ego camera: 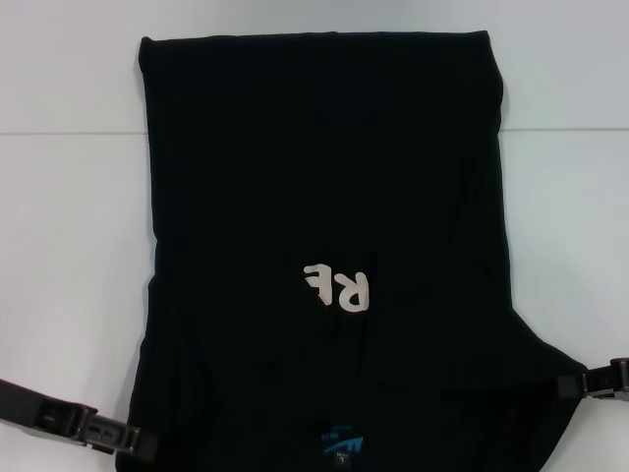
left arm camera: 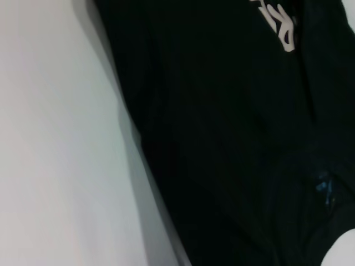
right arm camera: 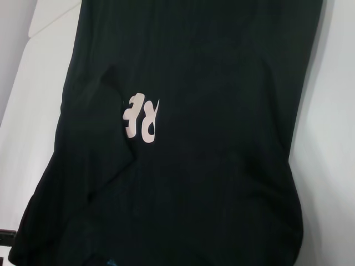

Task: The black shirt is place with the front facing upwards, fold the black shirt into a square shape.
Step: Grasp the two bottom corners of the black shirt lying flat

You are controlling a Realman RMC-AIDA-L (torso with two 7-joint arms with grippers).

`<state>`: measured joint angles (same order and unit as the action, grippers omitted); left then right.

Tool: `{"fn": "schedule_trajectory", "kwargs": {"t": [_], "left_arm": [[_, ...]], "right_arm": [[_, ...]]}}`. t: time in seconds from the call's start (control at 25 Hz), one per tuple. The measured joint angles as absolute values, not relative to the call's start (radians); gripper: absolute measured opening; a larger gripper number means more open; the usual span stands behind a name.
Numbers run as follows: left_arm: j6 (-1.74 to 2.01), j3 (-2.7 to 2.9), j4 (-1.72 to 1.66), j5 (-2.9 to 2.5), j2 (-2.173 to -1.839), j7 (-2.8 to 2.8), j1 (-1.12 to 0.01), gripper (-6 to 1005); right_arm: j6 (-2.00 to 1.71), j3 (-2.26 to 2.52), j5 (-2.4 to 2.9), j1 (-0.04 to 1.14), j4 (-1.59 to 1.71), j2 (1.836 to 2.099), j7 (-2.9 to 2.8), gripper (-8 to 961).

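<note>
The left gripper (ego camera: 133, 442) sits at the near left corner of the black shirt (ego camera: 324, 197), low over the white worktop (ego camera: 69, 246). Its dark arm reaches in from the left and its tip meets the shirt's edge, but whether the fingers are spread or pinching the cloth cannot be told, since black gripper and black cloth merge there.

The black shirt lies spread on the worktop in a long, roughly rectangular shape, with both sides folded in toward the middle so that only part of the white lettering (ego camera: 339, 287) shows, upside down as seen from the head view. Its far edge is straight and reaches past a seam line in the worktop. A small blue neck label (ego camera: 339, 450) lies at the shirt's near end, between the two grippers. In the left wrist view the shirt (left arm camera: 233, 127) fills most of the frame beside bare worktop (left arm camera: 55, 138), with the label (left arm camera: 324, 188) visible. In the right wrist view the shirt (right arm camera: 211, 183) shows a fold line running down beside the lettering (right arm camera: 142, 119).

The right gripper (ego camera: 580, 385) is at the shirt's near right edge, touching the cloth; its fingers are closed on the shirt's corner.
</note>
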<state>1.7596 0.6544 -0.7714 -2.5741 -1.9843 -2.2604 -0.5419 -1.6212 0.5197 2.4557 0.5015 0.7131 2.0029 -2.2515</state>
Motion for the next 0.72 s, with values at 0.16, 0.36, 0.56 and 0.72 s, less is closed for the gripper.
{"fn": "schedule_trajectory", "kwargs": {"t": [0.16,0.36,0.56,0.72], "left_arm": [[1.753,0.656,-0.771,-2.585,-1.991,-2.261,-0.547,860],[1.747,0.659,-0.759,-2.596,-1.999,-2.261,-0.561,756],[1.745,0.659,-0.749,-2.6,-2.0,-2.256,-0.568,657],[1.731,0.669,-0.749,-2.608,-2.003,-2.254,-0.568,578]], "right_arm": [[-1.621,0.519,2.455,0.502,0.711,2.004,-2.25,49],[-1.621,0.514,2.445,0.497,0.71,2.005,-2.244,50],[-1.623,0.49,2.444,0.488,0.703,2.001,-2.23,50],[-1.623,0.48,2.443,0.488,0.681,1.995,-2.22,50]]}}
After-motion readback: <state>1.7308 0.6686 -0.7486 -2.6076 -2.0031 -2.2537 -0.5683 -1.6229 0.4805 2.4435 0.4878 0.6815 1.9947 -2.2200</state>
